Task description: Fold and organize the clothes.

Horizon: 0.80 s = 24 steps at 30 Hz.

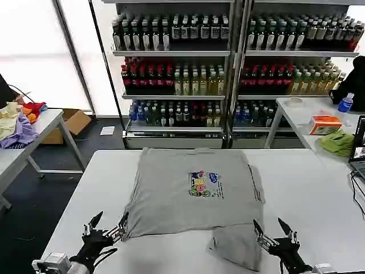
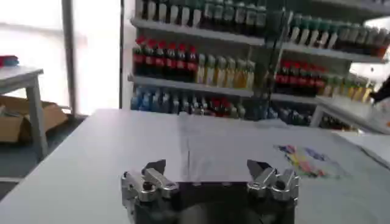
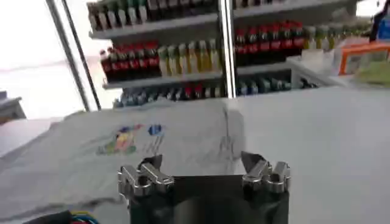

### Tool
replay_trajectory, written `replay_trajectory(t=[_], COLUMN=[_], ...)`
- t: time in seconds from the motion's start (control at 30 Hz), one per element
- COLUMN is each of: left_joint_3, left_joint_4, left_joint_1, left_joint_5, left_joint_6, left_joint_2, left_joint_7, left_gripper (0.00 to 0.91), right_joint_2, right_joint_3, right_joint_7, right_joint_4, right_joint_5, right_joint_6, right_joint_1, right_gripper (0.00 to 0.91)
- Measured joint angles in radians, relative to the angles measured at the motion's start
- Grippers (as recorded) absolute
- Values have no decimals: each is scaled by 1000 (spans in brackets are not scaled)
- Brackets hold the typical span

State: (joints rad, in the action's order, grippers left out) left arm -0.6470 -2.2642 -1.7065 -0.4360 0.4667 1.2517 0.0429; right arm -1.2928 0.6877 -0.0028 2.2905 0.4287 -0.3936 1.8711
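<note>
From the head view the grey shirt (image 1: 194, 197) lies print-up in the middle of the white table (image 1: 308, 188), already narrowed into a rough rectangle whose long axis runs away from the robot toward the bottle shelves (image 1: 228, 63) — the near hem faces the two arms, with one loose flap spilling past the hem on the right. The left gripper (image 1: 108, 224) hovers at the shirt's near-left corner, fingers spread wide and empty, its inner finger right at the cloth edge; the right gripper (image 1: 274, 229) sits just off the near-right corner, beside that flap, also wide and holding nothing. Both stand about equally close, each to its own corner, so I'd judge the next fold is a two-handed one, carrying the near hem away along the long axis. In the left wrist view the left gripper (image 2: 207, 171) gapes open with the shirt (image 2: 244, 152) straight ahead and slightly toward the robot's middle, its edge just beyond the fingertips. In the right wrist view the right gripper (image 3: 204, 167) is likewise open — the shirt (image 3: 122, 152) spreads ahead and toward the other arm's side, its side edge roughly in line with the gap between the fingers.
</note>
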Motion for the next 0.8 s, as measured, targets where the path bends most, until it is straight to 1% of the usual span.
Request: replay_trajectory(t=[0.17, 0.33, 0.37, 0.4, 0.43, 0.47, 0.5, 0.53, 0.57, 0.6, 0.63, 0.7, 0.73, 0.8], left_joint_3=[37, 64, 70, 73, 77, 81, 85, 87, 90, 92, 94, 96, 98, 101], left_joint_4=[29, 64, 72, 79, 86, 94, 101, 109, 118, 126, 134, 150, 155, 161], left_joint_1=[24, 38, 39, 41, 43, 45, 47, 49, 52, 54, 55, 55, 55, 53], left_joint_5=[-6, -1, -1, -1, 0, 1, 3, 5, 7, 11, 13, 21, 25, 35], left_joint_6=[28, 37, 37, 37, 36, 35, 33, 30, 28, 26, 25, 23, 20, 14], left_joint_2=[-38, -50, -50, -50, -49, -48, -46, -45, -43, -41, -38, -32, -29, -23], left_joint_7=[-24, -43, -46, -49, -51, -52, -53, -53, -53, -53, -53, -55, -55, -55], left_gripper=[907, 907, 907, 907, 907, 877, 715, 715, 474, 393, 161, 91, 40, 30], right_joint_2=[-9, -20, -22, -24, -27, -29, -30, -31, -32, -32, -32, -32, -32, -31], right_joint_3=[-38, -77, -84, -90, -96, -101, -106, -111, -117, -121, -126, -133, -136, -142], right_joint_7=[33, 54, 56, 60, 63, 65, 66, 67, 67, 67, 67, 67, 67, 68], right_joint_4=[15, 16, 15, 14, 12, 10, 8, 5, 2, -2, -5, -10, -12, -18], right_joint_5=[-28, -59, -63, -67, -70, -73, -75, -78, -81, -85, -87, -91, -93, -96], right_joint_6=[-27, -37, -38, -40, -42, -44, -46, -47, -48, -49, -49, -48, -47, -43], right_joint_1=[32, 44, 44, 45, 44, 44, 44, 43, 42, 41, 40, 40, 40, 38], right_gripper=[907, 907, 887, 786, 524, 312, 10, 0, 0, 0, 0, 0, 0, 0])
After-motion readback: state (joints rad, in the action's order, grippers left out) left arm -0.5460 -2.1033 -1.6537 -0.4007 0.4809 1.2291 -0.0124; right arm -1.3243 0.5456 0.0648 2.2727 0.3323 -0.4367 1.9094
